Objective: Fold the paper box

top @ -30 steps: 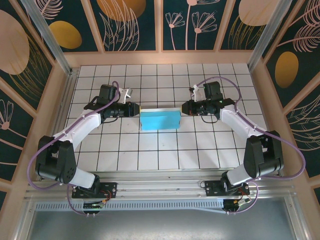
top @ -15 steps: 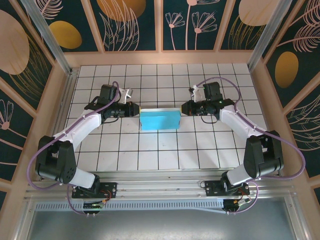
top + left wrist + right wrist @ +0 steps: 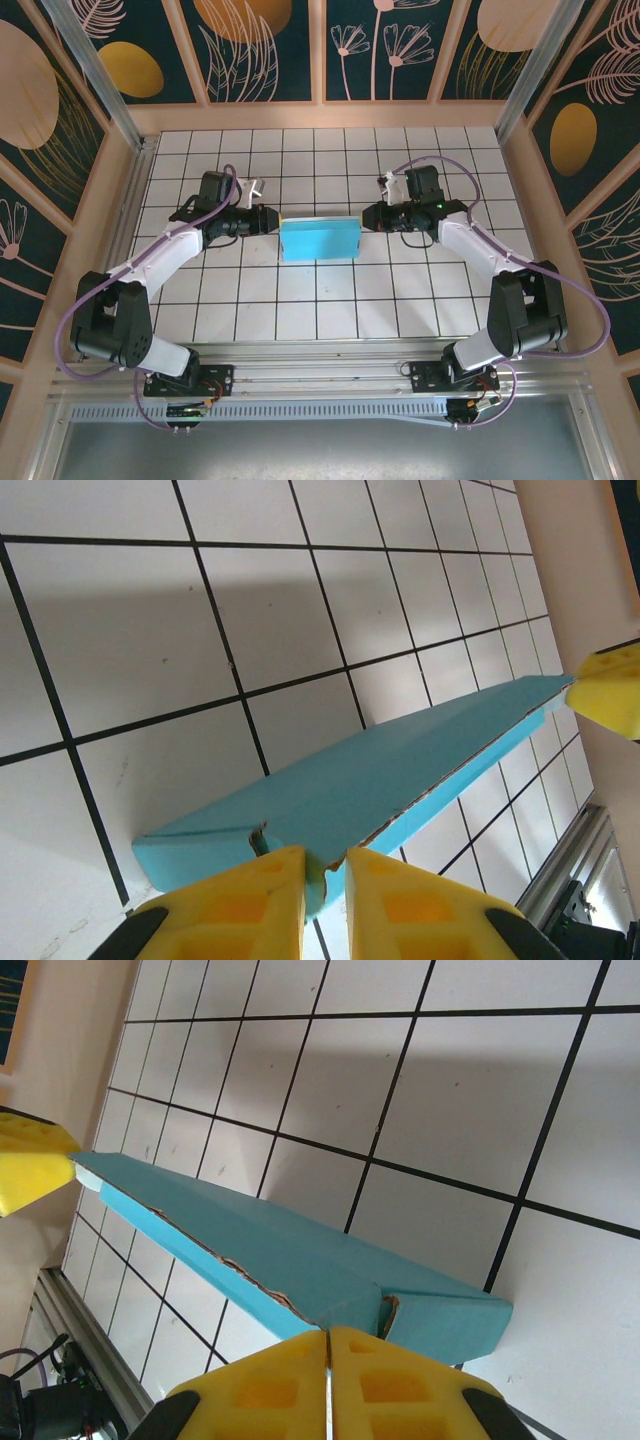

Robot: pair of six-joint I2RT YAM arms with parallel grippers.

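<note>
- The paper box [image 3: 319, 240] lies mid-table, long axis left to right, one arm at each end;
- left gripper [image 3: 272, 218] pinches its left end;
- right gripper [image 3: 366, 215] is clenched at its right end; whether it nips card, I cannot tell.

We see the paper box [image 3: 319, 240] in the middle of the table [image 3: 300, 310]. At its left and right ends there is no room: the left gripper [image 3: 270, 218] and the right gripper [image 3: 367, 215] are pinched on these ends. The tiles on the far side and the near side of the box are free, so a gripper could pass there. The left arm [image 3: 160, 255] and the right arm [image 3: 480, 250] cross the outer tiles slantwise. The wooden rim [image 3: 320, 116] closes the table on the far, left and right sides.
</note>
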